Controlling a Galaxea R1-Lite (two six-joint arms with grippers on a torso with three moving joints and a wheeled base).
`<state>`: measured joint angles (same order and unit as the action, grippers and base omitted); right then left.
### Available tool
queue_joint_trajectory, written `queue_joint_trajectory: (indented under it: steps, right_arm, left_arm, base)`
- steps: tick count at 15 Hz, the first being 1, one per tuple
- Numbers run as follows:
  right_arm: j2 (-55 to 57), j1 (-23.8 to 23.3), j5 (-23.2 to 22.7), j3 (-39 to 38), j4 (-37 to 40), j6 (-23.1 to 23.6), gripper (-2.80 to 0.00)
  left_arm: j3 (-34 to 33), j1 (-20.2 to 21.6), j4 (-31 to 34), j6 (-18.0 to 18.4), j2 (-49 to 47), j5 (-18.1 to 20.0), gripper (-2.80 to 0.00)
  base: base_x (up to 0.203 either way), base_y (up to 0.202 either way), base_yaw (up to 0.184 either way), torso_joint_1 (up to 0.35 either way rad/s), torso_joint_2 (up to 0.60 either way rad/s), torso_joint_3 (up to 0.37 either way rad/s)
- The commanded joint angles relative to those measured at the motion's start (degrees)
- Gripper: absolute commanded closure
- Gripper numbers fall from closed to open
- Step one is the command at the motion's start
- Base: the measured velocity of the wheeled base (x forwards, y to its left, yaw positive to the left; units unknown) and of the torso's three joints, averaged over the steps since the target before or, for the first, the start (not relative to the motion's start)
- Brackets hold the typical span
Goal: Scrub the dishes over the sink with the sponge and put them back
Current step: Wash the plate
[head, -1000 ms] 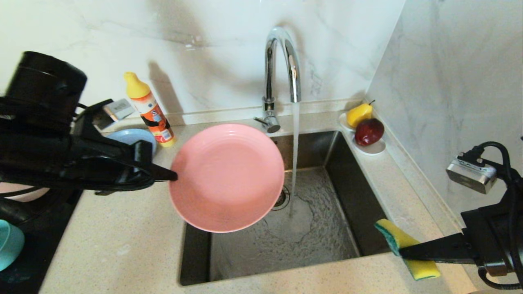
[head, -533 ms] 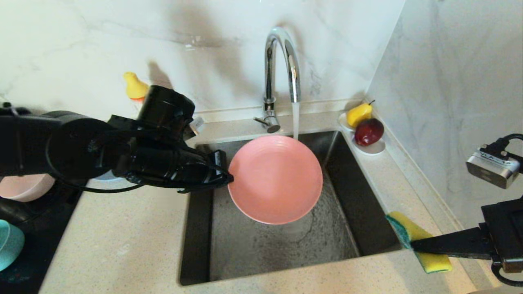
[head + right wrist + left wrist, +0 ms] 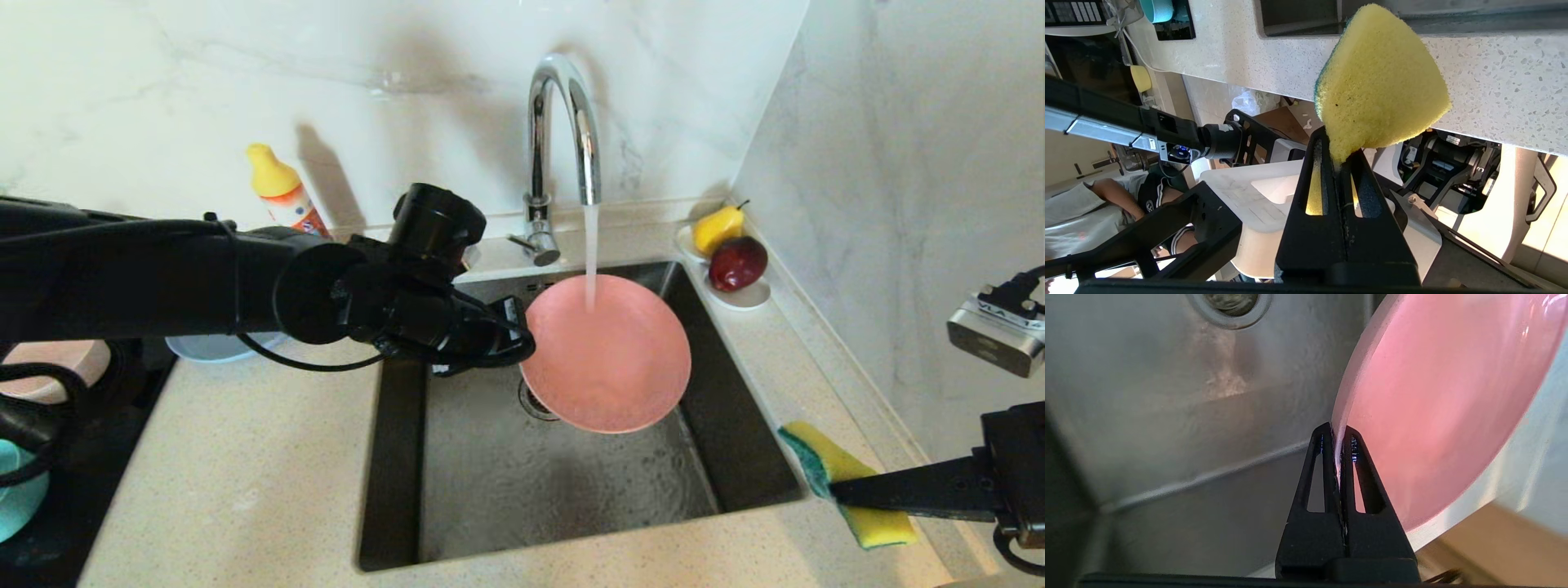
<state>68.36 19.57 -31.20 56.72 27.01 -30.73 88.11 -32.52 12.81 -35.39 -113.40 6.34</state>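
My left gripper (image 3: 526, 347) (image 3: 1337, 433) is shut on the rim of the pink plate (image 3: 608, 367) (image 3: 1433, 396). It holds the plate tilted over the sink (image 3: 506, 482), and water from the faucet (image 3: 563, 122) runs onto the plate's upper part. At the sink's front right corner my right gripper (image 3: 833, 492) (image 3: 1337, 157) is shut on the yellow-green sponge (image 3: 816, 457) (image 3: 1380, 81), apart from the plate. A grey-blue plate (image 3: 216, 347), a pale pink bowl (image 3: 57, 363) and a teal bowl (image 3: 16, 498) sit at the left, partly hidden by my left arm.
A yellow-capped detergent bottle (image 3: 282, 196) stands by the back wall. A white dish holding a pear (image 3: 718, 229) and a red fruit (image 3: 737, 261) sits at the sink's back right corner. The drain (image 3: 535, 400) shows beside the plate. A marble wall closes the right side.
My left arm has carried the pink plate rightward from above the counter edge to over the sink, under the running water. The right gripper with the sponge has drifted slightly right.
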Motion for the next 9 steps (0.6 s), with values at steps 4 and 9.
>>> queue_joint_trajectory:
  steps: [4,9]
  right_arm:
    - [0.64,0.03,-0.41,-1.14,0.06,-0.12,0.00]
    - [0.72,-0.05,-0.36,-2.68,-0.66,-0.03,0.00]
  left_arm:
    - [2.54,-1.32,0.20,-1.79,-4.28,-5.09,0.00]
    - [-3.86,0.66,1.09,6.39,-0.72,-22.17,0.00]
  base:
    - [0.000,0.000,0.000,0.000,0.00,0.000]
    - [0.000,0.000,0.000,0.000,0.00,0.000]
